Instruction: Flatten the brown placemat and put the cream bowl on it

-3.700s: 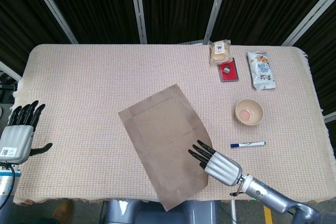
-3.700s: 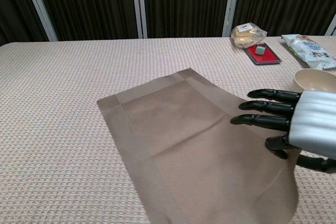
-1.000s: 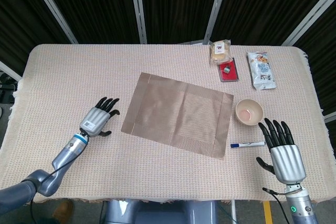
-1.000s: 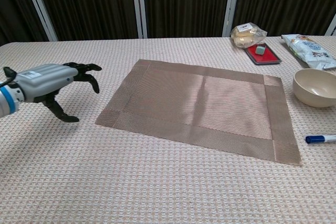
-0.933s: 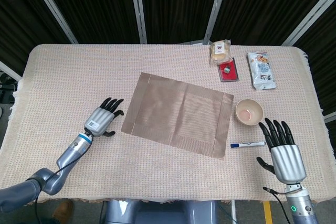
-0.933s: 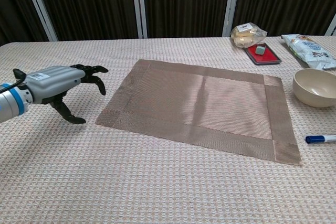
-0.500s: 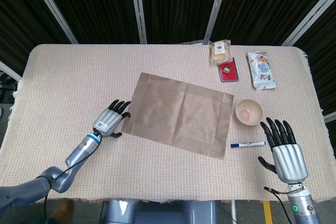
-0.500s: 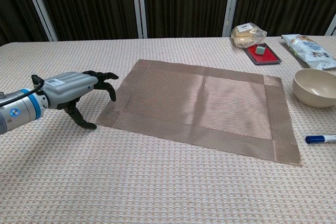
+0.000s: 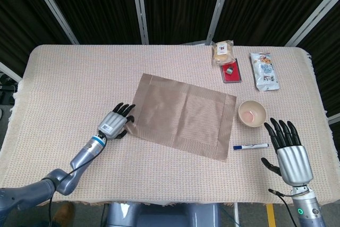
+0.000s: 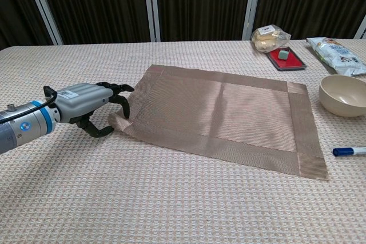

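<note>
The brown placemat (image 9: 180,115) (image 10: 223,115) lies spread out mid-table, almost flat. My left hand (image 9: 118,120) (image 10: 91,107) is at its near-left corner, fingers curved over the edge and thumb low beside it. That corner stands a little off the cloth between them; whether it is pinched I cannot tell. The cream bowl (image 9: 252,113) (image 10: 343,95) sits upright on the tablecloth just right of the placemat. My right hand (image 9: 289,155) hovers near the front right edge with fingers spread and nothing in it; the chest view does not show it.
A blue-capped marker (image 9: 251,145) (image 10: 349,151) lies between the bowl and my right hand. At the back right are a snack bag (image 9: 264,70) (image 10: 334,48), a red box (image 9: 231,72) (image 10: 286,58) and a wrapped bread packet (image 9: 223,51) (image 10: 269,35).
My left hand moved right and down to the cloth and reached the placemat's near-left corner, which has lifted slightly. The right hand rose and moved right, off the placemat. Earlier still, the placemat was turned and straightened.
</note>
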